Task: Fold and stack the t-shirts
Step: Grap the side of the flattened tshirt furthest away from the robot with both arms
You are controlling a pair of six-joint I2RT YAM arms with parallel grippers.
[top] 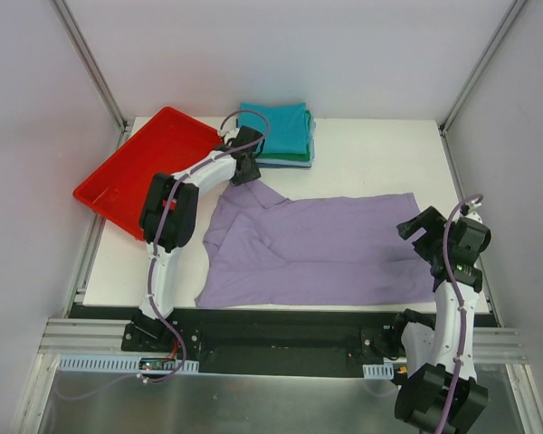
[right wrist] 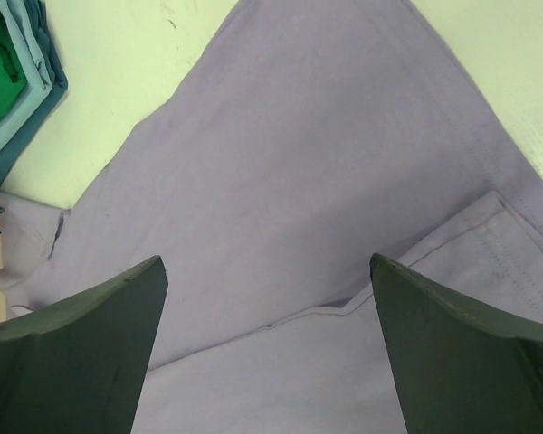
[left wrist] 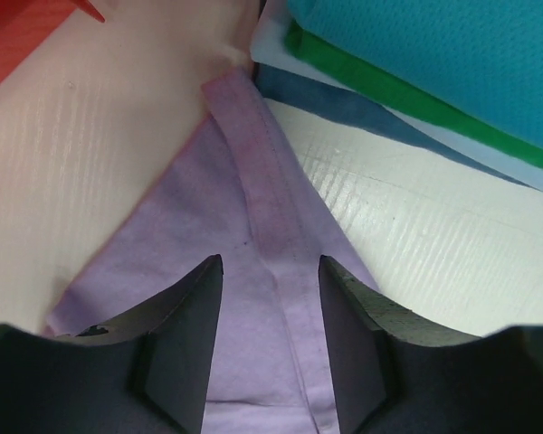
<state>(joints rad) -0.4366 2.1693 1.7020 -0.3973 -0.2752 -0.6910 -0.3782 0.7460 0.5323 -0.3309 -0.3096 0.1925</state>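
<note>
The lavender t-shirt (top: 317,244) lies spread flat on the white table, partly folded over itself at its left side. My left gripper (top: 244,170) is down at the shirt's far left corner, beside the stack. In the left wrist view its jaws (left wrist: 270,260) stand partly apart, with a hemmed edge of the lavender cloth (left wrist: 262,226) lying between them. Over the shirt's right end hovers my right gripper (top: 420,231), wide open (right wrist: 267,260) above the cloth (right wrist: 299,181), with nothing in it. A stack of folded t-shirts (top: 276,131), teal on top, sits at the back.
A red plastic tray (top: 145,167) sits tilted at the back left, partly over the table's (top: 371,154) edge. The folded stack (left wrist: 434,54) lies right next to my left gripper. Metal frame posts stand at the back corners.
</note>
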